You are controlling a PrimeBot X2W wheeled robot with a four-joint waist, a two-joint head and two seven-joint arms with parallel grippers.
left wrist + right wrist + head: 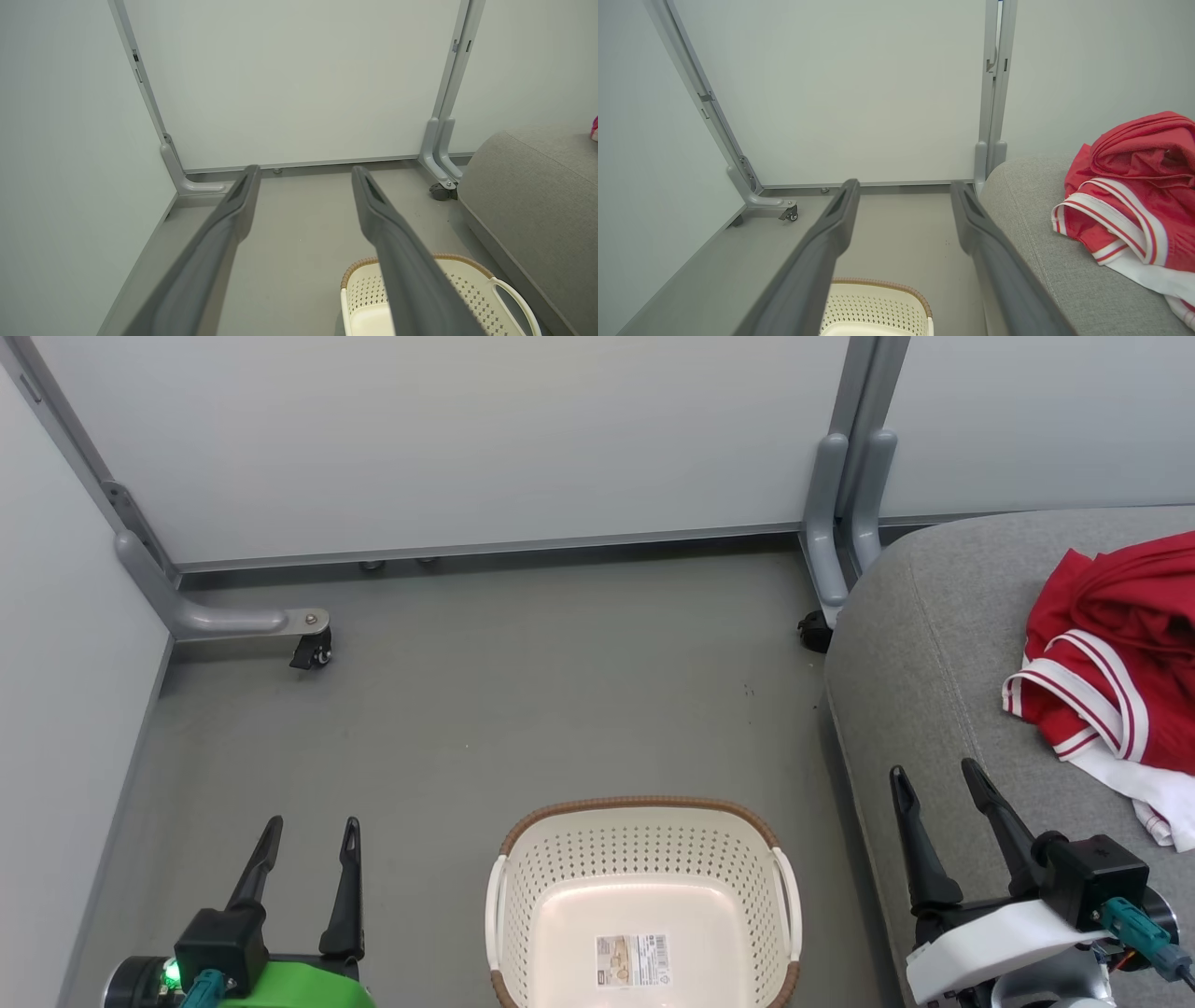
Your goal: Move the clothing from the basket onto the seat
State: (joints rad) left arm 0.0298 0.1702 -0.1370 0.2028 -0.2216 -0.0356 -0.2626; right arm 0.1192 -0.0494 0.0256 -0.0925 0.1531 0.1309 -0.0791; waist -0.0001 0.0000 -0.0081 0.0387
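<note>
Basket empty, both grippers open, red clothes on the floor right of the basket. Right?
Not quite. The red clothing lies on the grey seat, not the floor; the head view shows it. The rest holds: the basket is empty, and the left gripper and right gripper are open.

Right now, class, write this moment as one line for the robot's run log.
basket: no clothing visible inside | clothing: lying on seat | left pincer: open, holding nothing | right pincer: open, holding nothing
</note>
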